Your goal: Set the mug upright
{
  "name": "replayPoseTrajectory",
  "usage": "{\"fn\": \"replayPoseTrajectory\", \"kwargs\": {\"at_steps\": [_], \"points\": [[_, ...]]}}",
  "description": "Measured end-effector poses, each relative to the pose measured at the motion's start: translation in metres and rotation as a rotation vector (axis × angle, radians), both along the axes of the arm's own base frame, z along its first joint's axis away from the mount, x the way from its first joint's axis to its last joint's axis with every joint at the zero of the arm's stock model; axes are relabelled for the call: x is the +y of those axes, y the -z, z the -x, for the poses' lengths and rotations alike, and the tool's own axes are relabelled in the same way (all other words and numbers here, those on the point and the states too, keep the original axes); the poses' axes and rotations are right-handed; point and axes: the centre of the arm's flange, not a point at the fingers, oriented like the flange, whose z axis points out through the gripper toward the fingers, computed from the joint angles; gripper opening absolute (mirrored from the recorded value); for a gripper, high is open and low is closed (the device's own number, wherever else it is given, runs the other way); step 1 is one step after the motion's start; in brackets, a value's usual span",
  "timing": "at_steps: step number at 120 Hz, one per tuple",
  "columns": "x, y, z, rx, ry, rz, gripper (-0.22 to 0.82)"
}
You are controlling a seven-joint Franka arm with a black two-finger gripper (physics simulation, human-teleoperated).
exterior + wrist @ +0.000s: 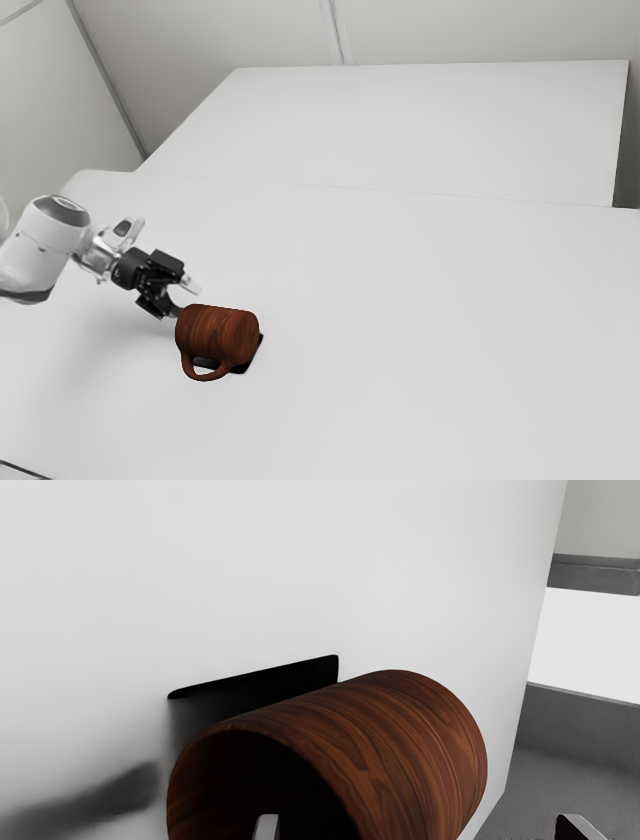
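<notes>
"What is at the exterior view's left?"

"A white robot arm (42, 243) comes in there, above a white table (420, 340). A thin dark cable (25, 470) crosses the near left corner."

"And moving right?"

"The arm ends in a black gripper (187, 299), angled down toward the right. Its two fingers stand wide apart, clamped on nothing."

"Where is the mug?"

"Just right of the gripper and a little nearer. The mug (217, 333) is brown with a wood grain, and it lies on its side. Its open mouth faces left, toward the gripper; its base points right, and its handle (206, 375) is on the near side."

"How do the fingers meet it?"

"In the wrist view, one fingertip (267, 827) overlaps the dark mouth, and the other is out past the mug's outer wall. I cannot tell whether the first reaches inside."

"Anything farther right?"

"A black shadow (252, 357) shows under the mug and past its base, on the table."
</notes>
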Motion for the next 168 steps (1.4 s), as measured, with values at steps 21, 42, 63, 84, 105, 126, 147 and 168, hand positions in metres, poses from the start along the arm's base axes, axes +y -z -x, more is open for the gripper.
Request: {"fn": "replayPoseTrajectory", "kwargs": {"at_steps": [21,42,63,84,105,126,147,168], "points": [[-0.009,0.011,0.007,-0.025,0.029,0.065,0.6],[-0.017,0.017,0.012,-0.045,0.05,0.126,0.36],[-0.02,0.011,0.011,-0.086,0.064,0.146,0.01],[-0.024,-0.001,0.008,-0.13,0.082,0.152,-0.11],[-0.037,-0.037,0.003,-0.208,0.123,0.136,-0.16],[-0.055,-0.094,-0.014,-0.277,0.237,-0.012,-0.17],[-0.069,-0.12,-0.039,-0.25,0.403,-0.345,-0.18],[-0.092,-0.139,-0.065,-0.249,0.52,-0.692,-0.18]]}}
